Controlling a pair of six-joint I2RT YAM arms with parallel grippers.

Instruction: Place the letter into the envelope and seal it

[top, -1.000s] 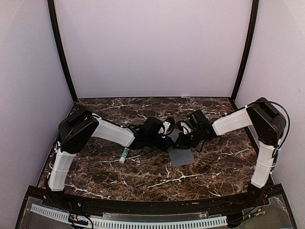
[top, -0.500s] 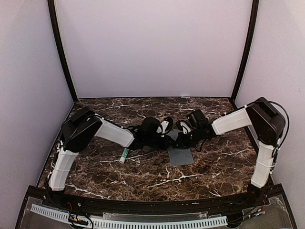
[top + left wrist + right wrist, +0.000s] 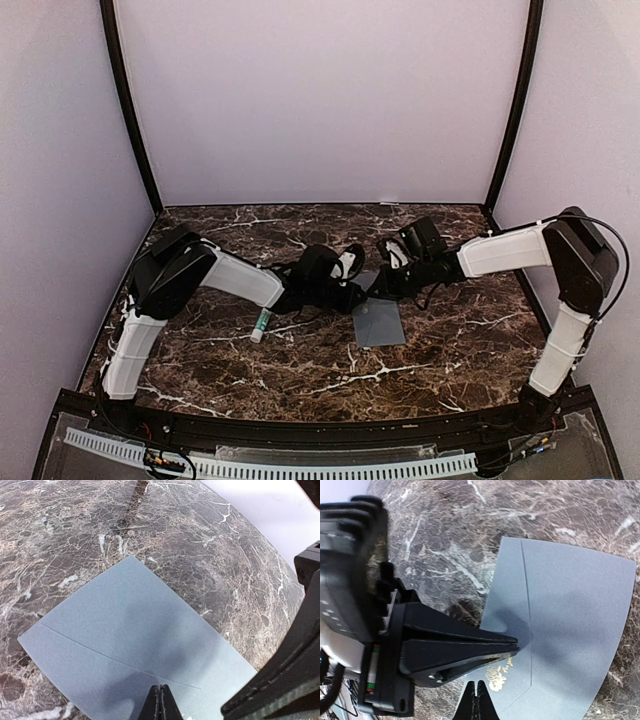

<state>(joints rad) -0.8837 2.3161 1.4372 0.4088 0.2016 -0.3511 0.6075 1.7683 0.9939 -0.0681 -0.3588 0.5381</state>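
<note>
**While the envelope is lying flat, both pincers are being held shut over it**

As the grey envelope (image 3: 378, 322) is lying flat in the middle of the dark marble table (image 3: 250, 370), its far edge is being reached by both arms. The left pincer (image 3: 160, 702) is being held clenched, with its tips touching each other, and it seems to be pressing down on the grey paper. The right pincer (image 3: 477, 700) is being held clenched too, close over the envelope, and nothing is being gripped by it. A thin straight line is being shown across the envelope, beside a small gold mark (image 3: 499, 676).

The letter is not being seen in any view, so it is being judged as already tucked inside. The flap seems to be folded down, and the pressing looks like the sealing step. Whether the flap is stuck fast cannot be told. A white and green stick (image 3: 260, 325) is lying on the table, well apart to the left. What is left is most likely only the last pressing of the flap.
</note>
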